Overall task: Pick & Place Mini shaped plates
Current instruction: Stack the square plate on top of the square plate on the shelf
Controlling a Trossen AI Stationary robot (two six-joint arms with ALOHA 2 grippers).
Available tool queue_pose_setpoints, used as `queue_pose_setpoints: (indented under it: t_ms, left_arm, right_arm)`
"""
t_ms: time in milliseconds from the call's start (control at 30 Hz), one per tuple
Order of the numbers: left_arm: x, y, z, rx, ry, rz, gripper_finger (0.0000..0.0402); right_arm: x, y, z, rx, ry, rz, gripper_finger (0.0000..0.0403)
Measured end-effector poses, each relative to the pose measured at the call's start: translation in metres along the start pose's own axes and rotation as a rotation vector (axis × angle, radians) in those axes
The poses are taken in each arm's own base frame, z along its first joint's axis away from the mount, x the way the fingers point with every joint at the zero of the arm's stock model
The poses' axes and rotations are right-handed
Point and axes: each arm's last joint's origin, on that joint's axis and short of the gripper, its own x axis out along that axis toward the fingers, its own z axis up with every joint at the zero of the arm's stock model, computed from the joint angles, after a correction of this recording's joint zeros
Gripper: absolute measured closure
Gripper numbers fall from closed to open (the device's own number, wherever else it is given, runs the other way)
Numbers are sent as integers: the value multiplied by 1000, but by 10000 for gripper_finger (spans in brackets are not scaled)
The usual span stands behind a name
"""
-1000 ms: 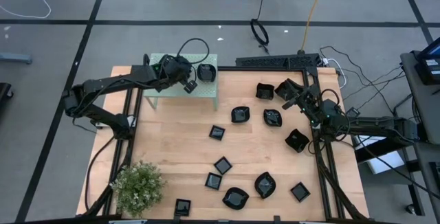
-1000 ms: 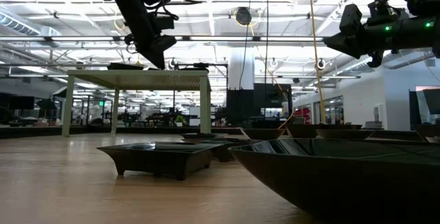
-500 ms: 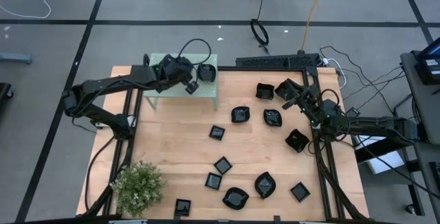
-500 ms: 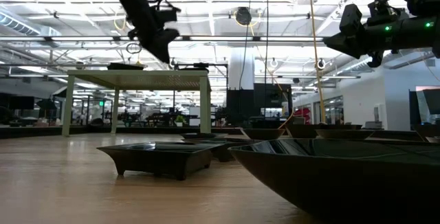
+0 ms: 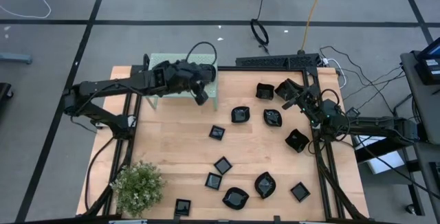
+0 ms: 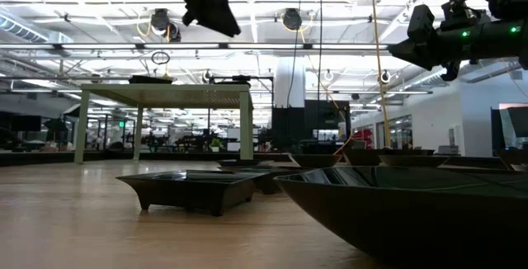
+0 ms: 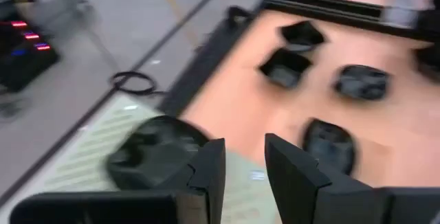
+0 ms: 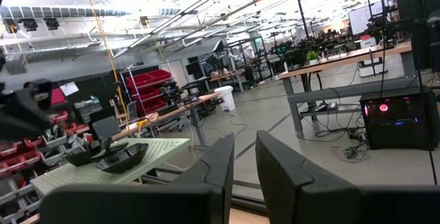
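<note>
The mini shaped plates are glossy black dishes. Several lie scattered on the wooden table, among them a round one (image 5: 239, 115), a leaf-shaped one (image 5: 265, 184) and a small square one (image 5: 216, 133). More rest on top of the pale green perforated stand (image 5: 165, 64); in the low view, dark plates (image 6: 151, 79) show on the stand's top. My left gripper (image 5: 200, 95) hovers open over the stand's right front corner, with nothing between its fingers (image 7: 210, 176). At the table's right side my right gripper (image 5: 292, 99) is raised, slightly open and holding nothing.
A potted green plant (image 5: 137, 186) stands at the near left corner. A black frame rail (image 5: 278, 62) runs along the far edge, and another runs down the right side. Two plates (image 5: 275, 88) lie close under my right arm. The table's middle left is bare wood (image 5: 172, 141).
My left gripper has risen and swung from above the stand's top toward the table's right and near side, and it now tips less steeply downward. The plates on the stand have stayed where they were.
</note>
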Motion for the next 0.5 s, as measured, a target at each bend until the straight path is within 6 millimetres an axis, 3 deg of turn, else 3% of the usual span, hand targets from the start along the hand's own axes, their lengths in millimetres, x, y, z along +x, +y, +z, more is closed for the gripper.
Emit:
queue_pose_setpoints:
  t_ms: [267, 500]
  left_arm:
    - [18, -41, -14, 72, 83, -148, 293]
    - [49, -75, -38, 151, 202, -222, 293]
  right_arm:
    - [0, 0, 0, 0, 0, 0, 351]
    - [0, 0, 0, 0, 0, 0, 351]
